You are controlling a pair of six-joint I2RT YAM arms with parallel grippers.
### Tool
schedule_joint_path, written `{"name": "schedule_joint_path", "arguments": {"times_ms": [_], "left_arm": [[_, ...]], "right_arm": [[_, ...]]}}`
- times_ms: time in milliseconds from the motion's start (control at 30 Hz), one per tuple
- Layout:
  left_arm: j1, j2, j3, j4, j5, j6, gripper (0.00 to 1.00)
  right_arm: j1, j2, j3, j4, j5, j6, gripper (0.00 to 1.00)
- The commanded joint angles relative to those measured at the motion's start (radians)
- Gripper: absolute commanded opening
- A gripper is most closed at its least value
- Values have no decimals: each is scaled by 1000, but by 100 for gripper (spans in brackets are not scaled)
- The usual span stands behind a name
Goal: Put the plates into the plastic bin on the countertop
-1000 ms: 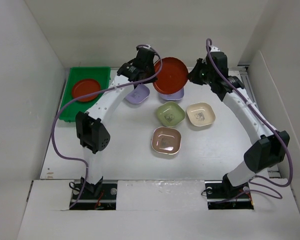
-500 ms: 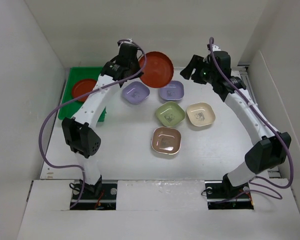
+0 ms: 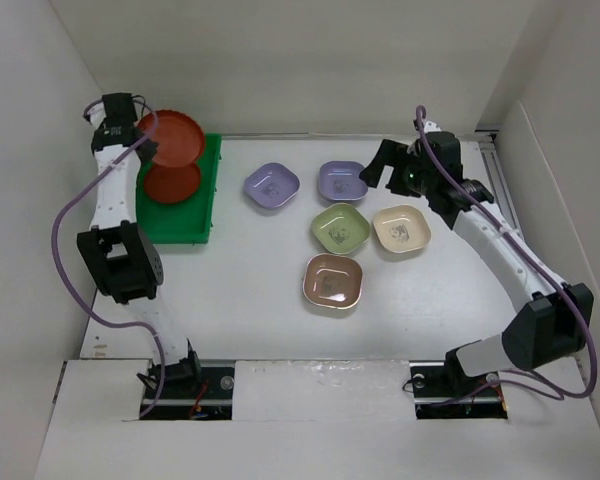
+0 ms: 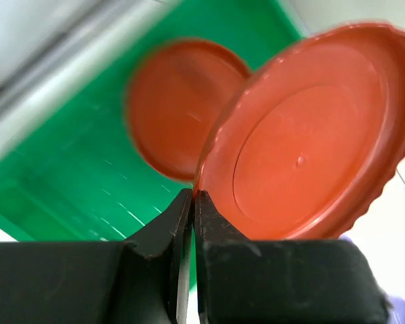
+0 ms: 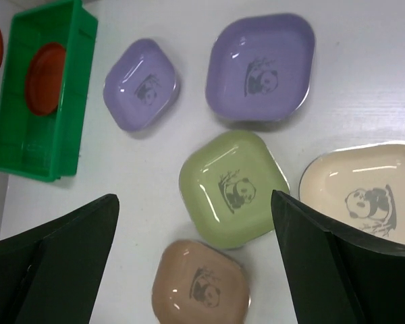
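Note:
My left gripper (image 3: 137,128) (image 4: 194,197) is shut on the rim of a round red-brown plate (image 3: 172,138) (image 4: 310,142), holding it tilted above the far end of the green plastic bin (image 3: 183,210) (image 4: 67,182). A second red-brown plate (image 3: 172,184) (image 4: 172,115) lies inside the bin. On the countertop (image 3: 250,290) sit two lavender plates (image 3: 271,185) (image 3: 342,181), a green plate (image 3: 340,228), a cream plate (image 3: 401,229) and a pinkish-tan plate (image 3: 332,281). My right gripper (image 3: 376,165) (image 5: 192,197) hangs open just right of the lavender plates, holding nothing.
White walls (image 3: 40,200) close in the countertop on the left, far and right sides. The bin stands against the left wall. The five square plates cluster mid-table, between the bin and the right arm (image 3: 500,245).
My left arm swung the red-brown plate from mid-table leftward to above the bin. My right gripper let go of that plate, opened wide and drew back a little.

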Motion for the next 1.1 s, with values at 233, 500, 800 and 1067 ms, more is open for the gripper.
{"name": "schedule_joint_path", "arguments": {"times_ms": [233,500,800,1067], "left_arm": [[120,263,178,-63,-22,-32,0],[120,288,140,-66,-50,-42,28],[65,34,121,-8,33,32,100],[-373,-66,107,-55,-94,23,100]], "right_arm": [[72,-143,-118,78,-25,-53,100],[81,-179,-140,69,-25,-62,100],[103,-138,-150,80,7,-93,100],[112,-188,-212,54,78,-72,100]]}}
